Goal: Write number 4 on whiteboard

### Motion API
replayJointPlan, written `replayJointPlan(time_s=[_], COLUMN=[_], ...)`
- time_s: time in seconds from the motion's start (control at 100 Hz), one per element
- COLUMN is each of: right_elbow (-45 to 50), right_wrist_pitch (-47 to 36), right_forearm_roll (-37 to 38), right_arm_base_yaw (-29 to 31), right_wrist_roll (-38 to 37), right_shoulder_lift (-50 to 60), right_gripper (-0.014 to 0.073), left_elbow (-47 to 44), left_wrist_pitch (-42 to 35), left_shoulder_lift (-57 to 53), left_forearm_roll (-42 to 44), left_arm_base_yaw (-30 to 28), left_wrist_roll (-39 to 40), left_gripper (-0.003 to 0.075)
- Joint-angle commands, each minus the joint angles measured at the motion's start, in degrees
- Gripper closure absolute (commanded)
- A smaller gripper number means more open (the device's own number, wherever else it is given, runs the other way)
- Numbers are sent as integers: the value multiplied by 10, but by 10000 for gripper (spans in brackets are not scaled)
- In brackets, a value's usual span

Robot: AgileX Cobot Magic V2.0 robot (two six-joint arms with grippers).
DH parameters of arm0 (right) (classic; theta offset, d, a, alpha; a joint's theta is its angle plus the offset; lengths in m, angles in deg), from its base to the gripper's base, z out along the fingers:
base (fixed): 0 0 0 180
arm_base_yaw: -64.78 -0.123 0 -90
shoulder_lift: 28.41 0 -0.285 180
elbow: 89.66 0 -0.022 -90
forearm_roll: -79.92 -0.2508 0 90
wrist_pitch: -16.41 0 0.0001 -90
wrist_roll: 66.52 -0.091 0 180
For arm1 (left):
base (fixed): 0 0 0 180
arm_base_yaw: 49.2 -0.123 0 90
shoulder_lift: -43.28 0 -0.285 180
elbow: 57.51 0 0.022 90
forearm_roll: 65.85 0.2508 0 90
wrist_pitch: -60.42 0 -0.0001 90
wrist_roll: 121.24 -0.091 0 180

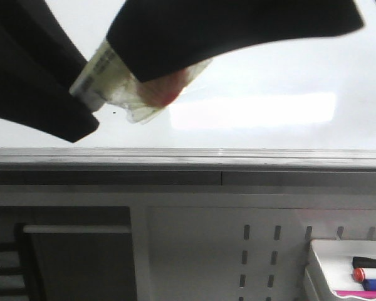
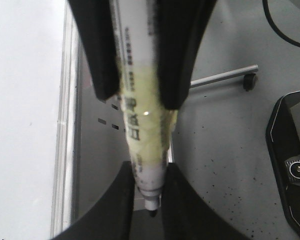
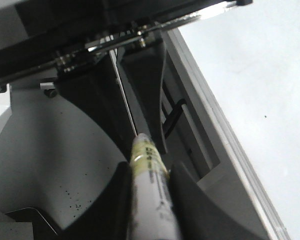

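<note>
- Both claws are at one marker (image 2: 140, 150): I see my left claw (image 2: 149, 192) closed on its barrel near the tip, fingers (image 2: 115, 210) pressed to either side.
- My right claw (image 3: 150, 187) is closing on the marker's other end.
- Yellowish tape wraps the barrel where upper pads pinch it.
- On the front camera, both arms hang over the whiteboard (image 1: 288, 75), the taped marker between them.
- I see no number 4 on the board, only a tiny black dot (image 1: 114, 113) beside the marker.
- Beyond the grey frame, a tray (image 1: 323, 257) holds spare markers (image 1: 371, 274).
</note>
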Motion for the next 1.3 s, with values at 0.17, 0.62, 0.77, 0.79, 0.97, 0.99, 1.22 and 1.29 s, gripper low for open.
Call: replayJointPlan(time_s=[0.17,0.62,0.77,0.79,0.97,0.99,1.22,1.29], right_elbow=[-16,-19,-49,-55,-102,-107,-147,-147], right_wrist_pitch=[-21,-164,-179,-179,-180,-178,-124,-116], right_forearm_roll=[-1,0,0,0,0,0,0,0], right_arm_base_yaw=[116,326,367,368,374,374,391,392], right_wrist_roll=[-10,-10,-10,-10,-10,-10,-10,-10], right_shoulder_lift=[15,-43,-88,-94,-131,-136,-174,-176], right_gripper=[658,658,658,658,657,657,645,645], left_elbow=[18,-59,-118,-125,-168,-169,-172,-172], left_wrist_pitch=[-121,-171,-172,-172,-172,-172,-170,-170], left_shoulder_lift=[-20,-238,-312,-320,-354,-355,-355,-355], left_forearm_roll=[-56,-59,-82,-86,-125,-128,-137,-137], left_arm_base_yaw=[-5,-223,-285,-289,-308,-308,-308,-308], left_wrist_roll=[37,295,320,320,320,320,320,320], left_gripper=[295,452,628,654,741,741,741,741])
